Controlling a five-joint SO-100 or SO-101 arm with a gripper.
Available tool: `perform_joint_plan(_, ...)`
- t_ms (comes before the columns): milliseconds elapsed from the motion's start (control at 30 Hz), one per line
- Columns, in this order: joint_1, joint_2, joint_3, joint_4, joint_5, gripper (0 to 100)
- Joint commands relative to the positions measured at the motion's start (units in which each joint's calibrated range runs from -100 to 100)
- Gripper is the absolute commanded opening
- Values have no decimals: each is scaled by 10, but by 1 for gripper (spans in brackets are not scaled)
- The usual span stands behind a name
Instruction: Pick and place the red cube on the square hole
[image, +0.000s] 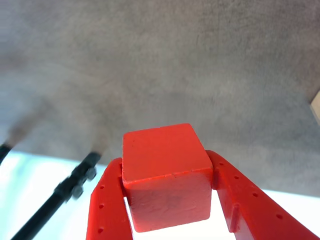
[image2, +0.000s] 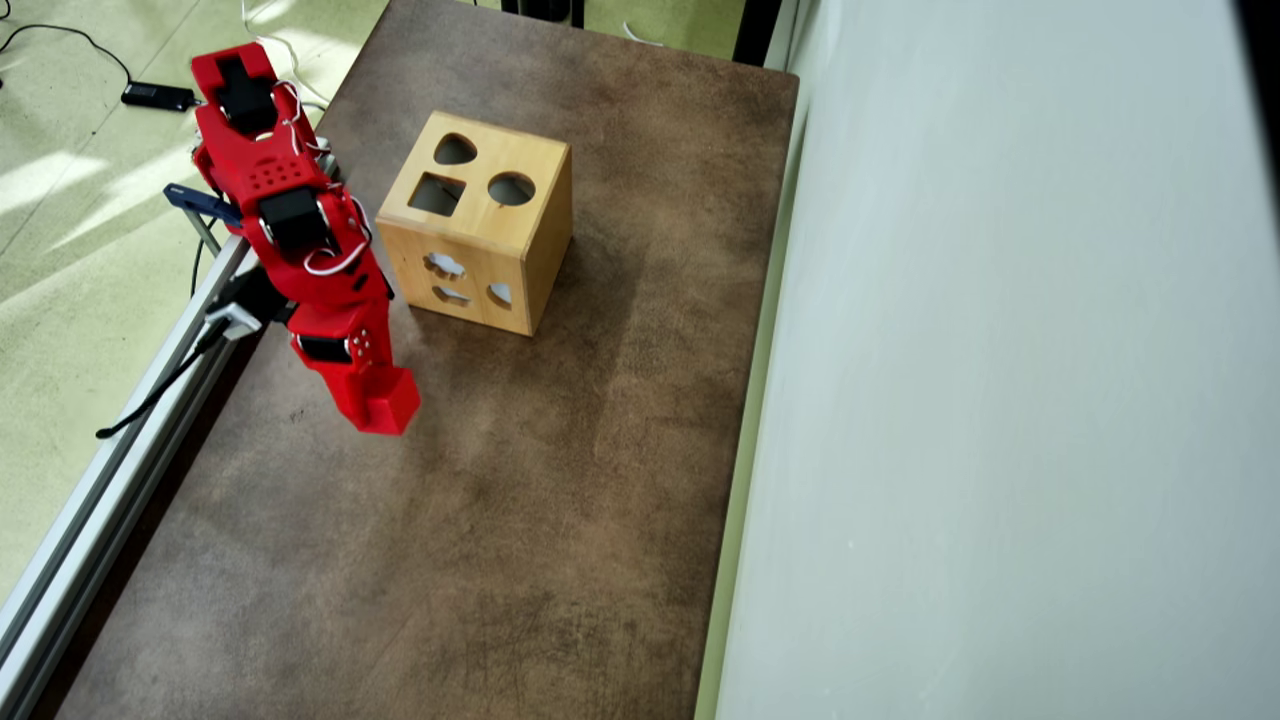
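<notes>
Red cube (image: 167, 172) is in the claw (image: 170, 200) — wrist view shows a red finger pressed against each side face, jaws closed down to the cube's width, nothing else held. In the overhead view the cube (image2: 385, 400) sits at the tip of the red arm (image2: 300, 220), and it appears lifted off the brown surface (image2: 520, 520), though height is hard to judge from straight above. The wrist view supports this: the surface behind the cube is blurred and distant, with no contact visible under it.

Position relative to the wooden box (image2: 480, 235): the cube is below and left of the box's near corner in the overhead view, near it but clearly apart, not over the top face.

Square hole (image2: 437, 194) lies on the box top, left side, between the rounded heart-like hole (image2: 455, 150) above it and the round hole (image2: 511, 188) to its right. All three look dark and unblocked.

Progress, judged: pick is done — grasp looks firm. Left to do: carry the cube over the box top, line its faces up with the square cutout, then release. Alignment looks like the demanding part.
</notes>
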Motion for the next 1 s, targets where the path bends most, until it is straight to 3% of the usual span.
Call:
perform_joint_plan(0,0,-89,-13,46,-1,2)
perform_joint_plan(200,-1,-131,-13,156,-1,2)
perform_joint_plan(467,-16,-175,-10,153,-1,2)
perform_joint_plan(667,-97,-225,2,155,-1,2)
perform_joint_plan(967,-173,-339,185,154,-59,2)
